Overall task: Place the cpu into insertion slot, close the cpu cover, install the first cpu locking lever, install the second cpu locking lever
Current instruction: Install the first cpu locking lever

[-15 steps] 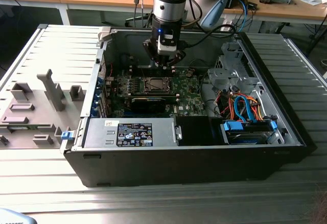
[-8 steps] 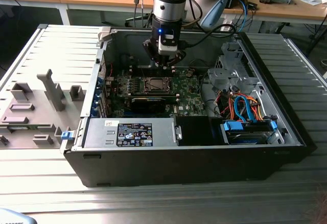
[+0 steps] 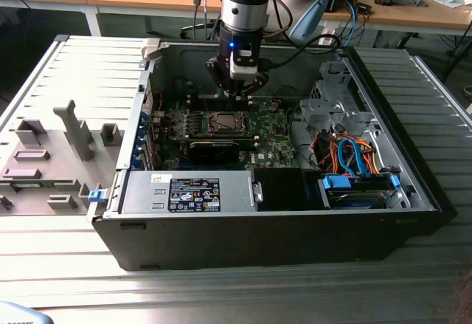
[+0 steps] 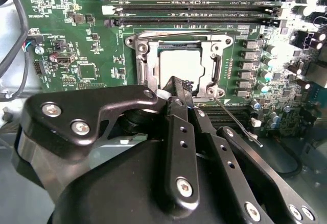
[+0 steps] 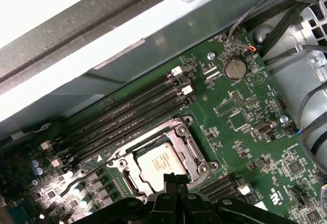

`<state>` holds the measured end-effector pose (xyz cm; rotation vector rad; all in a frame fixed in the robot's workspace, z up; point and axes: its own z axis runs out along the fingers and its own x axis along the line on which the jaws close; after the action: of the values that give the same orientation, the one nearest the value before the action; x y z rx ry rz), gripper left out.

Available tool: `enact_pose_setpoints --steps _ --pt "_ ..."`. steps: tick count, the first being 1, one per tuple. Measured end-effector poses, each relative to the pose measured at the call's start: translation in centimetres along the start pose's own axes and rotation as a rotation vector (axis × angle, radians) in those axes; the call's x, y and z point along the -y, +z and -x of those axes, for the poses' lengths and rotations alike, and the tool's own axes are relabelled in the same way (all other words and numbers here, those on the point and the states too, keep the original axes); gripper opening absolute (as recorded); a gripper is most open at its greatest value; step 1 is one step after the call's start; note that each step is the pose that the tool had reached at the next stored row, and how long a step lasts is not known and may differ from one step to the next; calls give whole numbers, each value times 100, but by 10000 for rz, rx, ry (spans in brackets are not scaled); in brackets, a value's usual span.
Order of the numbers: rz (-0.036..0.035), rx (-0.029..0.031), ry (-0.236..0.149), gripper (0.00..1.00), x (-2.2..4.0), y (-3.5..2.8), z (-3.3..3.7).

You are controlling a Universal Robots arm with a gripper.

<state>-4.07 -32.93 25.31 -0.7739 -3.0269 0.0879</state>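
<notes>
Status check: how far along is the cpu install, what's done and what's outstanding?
Done: the cpu sits in the slot, and the cover looks flat over it. In hand: the gripper, shut, has its tip at the cover's edge in both wrist views. Left: one lever sticks out free beside the slot, so it is unlatched. I cannot tell whether the other lever is locked.

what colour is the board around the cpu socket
The flat circuit board is green, clearest in the second wrist view.
</notes>
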Motion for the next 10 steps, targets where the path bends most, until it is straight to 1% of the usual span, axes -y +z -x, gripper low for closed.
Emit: enact_pose_setpoints --steps 10 --pt "-1 17 -305 11 0 0 0"
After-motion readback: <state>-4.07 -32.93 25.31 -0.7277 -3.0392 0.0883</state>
